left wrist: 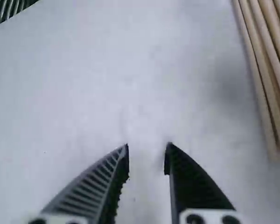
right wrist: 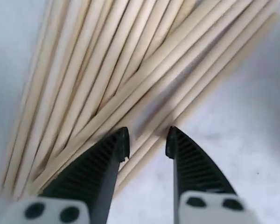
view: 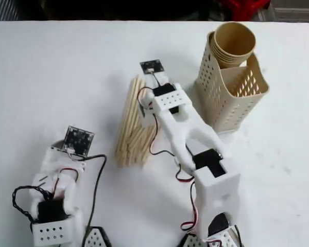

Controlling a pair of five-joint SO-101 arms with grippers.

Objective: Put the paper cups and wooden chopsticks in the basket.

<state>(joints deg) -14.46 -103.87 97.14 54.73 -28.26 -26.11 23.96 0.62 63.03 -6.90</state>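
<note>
Left arm (view: 59, 198): positioned at the near left of the table (view: 46, 67), well apart from the basket. In the left wrist view, the left gripper (left wrist: 147, 149) points at bare table surface. Its fingers are parted by a narrow gap and hold nothing. The edge of the chopsticks (left wrist: 270, 70) lies off to one side, clear of the fingertips.

Chopsticks (view: 131, 128): a loose bundle lying flat on the table, between the two arms and left of the basket. The sticks run roughly front to back and fan out slightly, with some crossing others.

Right arm (view: 188, 131): extended from the near edge, with its wrist beside the right edge of the bundle. In the right wrist view, the right gripper (right wrist: 147, 135) is at the edge of the chopsticks (right wrist: 130, 70). Its fingers are a narrow gap apart. One fingertip overlaps the sticks and the other sits at the outermost stick. No stick is gripped.

Basket (view: 232, 110): a perforated container standing upright at the far right, with two compartments.

Cups (view: 232, 43): nested in one stack, standing in the far compartment and rising above the rim.
</note>
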